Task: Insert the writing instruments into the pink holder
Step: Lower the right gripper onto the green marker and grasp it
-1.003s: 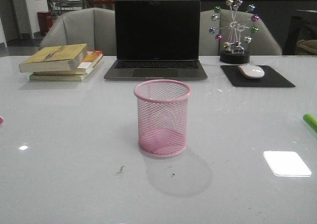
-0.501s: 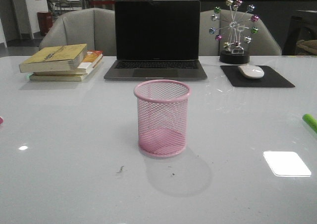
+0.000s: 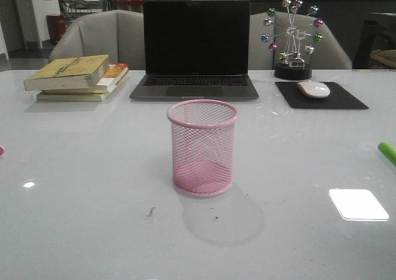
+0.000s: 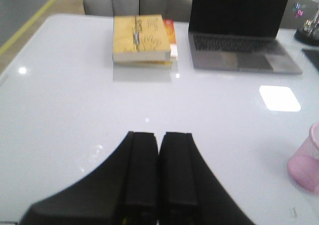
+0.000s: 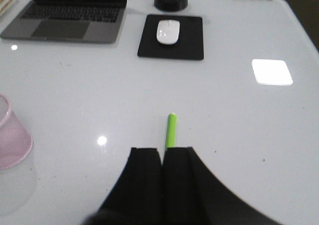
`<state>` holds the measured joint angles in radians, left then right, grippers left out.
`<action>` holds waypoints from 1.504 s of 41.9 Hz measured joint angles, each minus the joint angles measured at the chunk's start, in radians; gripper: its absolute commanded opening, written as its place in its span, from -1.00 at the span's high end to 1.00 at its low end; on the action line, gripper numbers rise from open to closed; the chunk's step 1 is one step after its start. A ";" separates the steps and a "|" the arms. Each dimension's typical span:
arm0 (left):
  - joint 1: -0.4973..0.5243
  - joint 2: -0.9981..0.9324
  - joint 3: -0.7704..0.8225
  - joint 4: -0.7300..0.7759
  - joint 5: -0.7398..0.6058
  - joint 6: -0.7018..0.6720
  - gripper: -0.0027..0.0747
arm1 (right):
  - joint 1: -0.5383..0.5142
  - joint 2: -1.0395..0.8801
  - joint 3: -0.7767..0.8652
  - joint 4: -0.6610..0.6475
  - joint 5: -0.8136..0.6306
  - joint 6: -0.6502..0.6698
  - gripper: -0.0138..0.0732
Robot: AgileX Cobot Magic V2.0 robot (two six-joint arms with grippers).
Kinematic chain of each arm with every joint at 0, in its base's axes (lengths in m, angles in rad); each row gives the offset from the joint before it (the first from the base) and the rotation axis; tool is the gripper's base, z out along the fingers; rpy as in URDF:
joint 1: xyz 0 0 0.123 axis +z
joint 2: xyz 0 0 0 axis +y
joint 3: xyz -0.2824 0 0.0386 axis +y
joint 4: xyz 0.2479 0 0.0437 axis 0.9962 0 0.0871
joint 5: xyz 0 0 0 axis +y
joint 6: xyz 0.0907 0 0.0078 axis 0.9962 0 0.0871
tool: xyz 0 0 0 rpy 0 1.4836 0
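Left end effector (image 4: 158,140): fingers are pressing flat together, clenched on nothing, hovering above bare tabletop (image 4: 75,110).
Right end effector (image 5: 161,155): fingers are likewise closing tight against each other, gripping nothing.
Lime-green pen (image 5: 171,130): lying flat on the tabletop just ahead of the right end effector's fingertips, its near end hiding behind them; whether they are touching cannot be told. In the front view it is peeking in at the right edge (image 3: 387,152).
Pink holder (image 3: 202,147): standing upright and empty, off to the right of the left end effector and off to the left of the right one, well apart from both.
Magenta pen (image 3: 1,150): only a sliver is showing at the front view's left edge.
Books (image 4: 143,39): sitting far ahead of the left end effector; the yellow cover's writing is too blurred to read.
Laptop (image 3: 195,49): screen is staying dark, no brand readable.
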<state>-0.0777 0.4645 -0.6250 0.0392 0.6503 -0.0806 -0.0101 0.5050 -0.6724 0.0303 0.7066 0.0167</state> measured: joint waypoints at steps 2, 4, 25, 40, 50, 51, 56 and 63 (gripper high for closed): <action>0.000 0.020 0.012 0.000 0.005 0.000 0.69 | 0.000 0.018 0.000 0.000 0.020 0.000 0.55; 0.000 0.038 0.023 0.000 0.013 0.000 0.69 | 0.000 0.038 0.000 0.000 0.038 0.000 0.55; -0.050 0.126 0.038 0.007 0.019 0.030 -0.50 | 0.000 0.276 -0.007 0.000 0.109 0.000 -0.50; -0.363 0.132 0.038 0.003 -0.029 0.052 -0.25 | -0.074 0.691 -0.157 -0.002 0.067 0.018 -0.46; -0.425 0.132 0.038 0.003 -0.029 0.052 -0.19 | -0.074 0.968 -0.292 -0.002 0.025 0.020 -0.46; -0.425 0.132 0.038 0.003 -0.029 0.052 -0.19 | -0.072 0.991 -0.311 -0.002 0.024 0.020 -0.46; -0.425 0.132 0.038 0.003 -0.029 0.052 -0.19 | -0.059 1.110 -0.386 0.000 0.020 0.020 -0.46; -0.425 0.132 0.038 0.003 -0.029 0.053 -0.19 | -0.036 1.242 -0.485 0.000 0.018 0.014 -0.46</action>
<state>-0.5024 0.5965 -0.5873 0.0422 0.6209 -0.0279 -0.0464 1.7469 -1.1574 0.0306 0.7242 0.0306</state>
